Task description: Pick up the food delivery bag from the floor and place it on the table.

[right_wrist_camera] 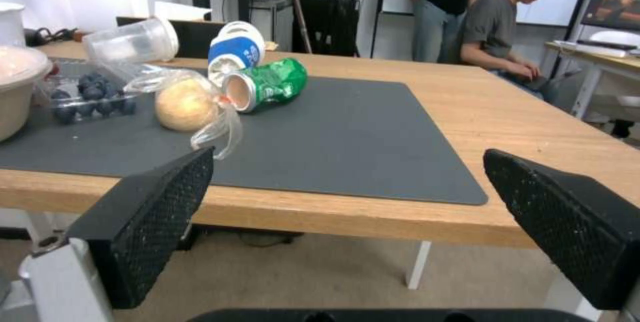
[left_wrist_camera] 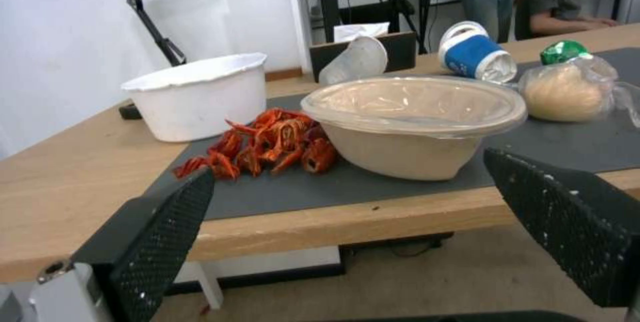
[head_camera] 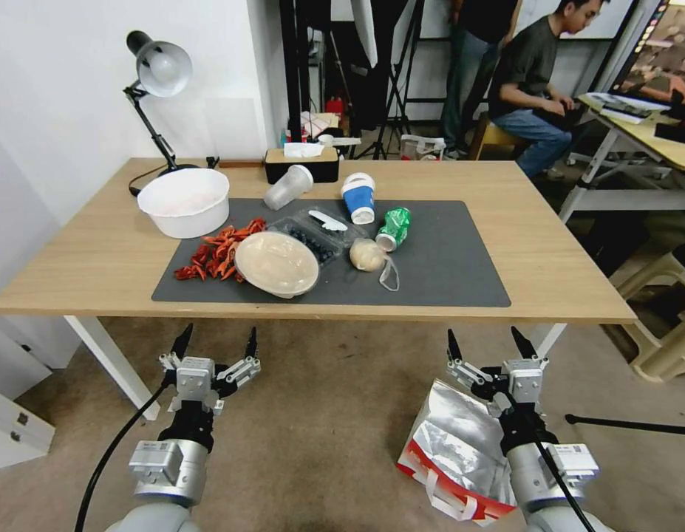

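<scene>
The food delivery bag (head_camera: 454,451) lies on the floor (head_camera: 335,414) at the lower right, silver foil lining up, red edge and white handles toward me. My right gripper (head_camera: 488,343) hovers open above the bag's far end, short of the table's front edge. My left gripper (head_camera: 215,341) is open over bare floor on the left. The table (head_camera: 98,251) is a light-wood top with white legs and a dark grey mat (head_camera: 438,258). In the wrist views, the left gripper (left_wrist_camera: 347,212) and the right gripper (right_wrist_camera: 347,202) point at the table's front edge.
On the mat lie a lidded beige bowl (head_camera: 277,263), red crayfish shells (head_camera: 216,253), a blueberry tray (head_camera: 312,238), a bagged bun (head_camera: 367,254), a green can (head_camera: 394,227) and a blue cup (head_camera: 358,198). A white bowl (head_camera: 184,201) and lamp (head_camera: 162,71) stand left. A stool (head_camera: 667,325) stands right.
</scene>
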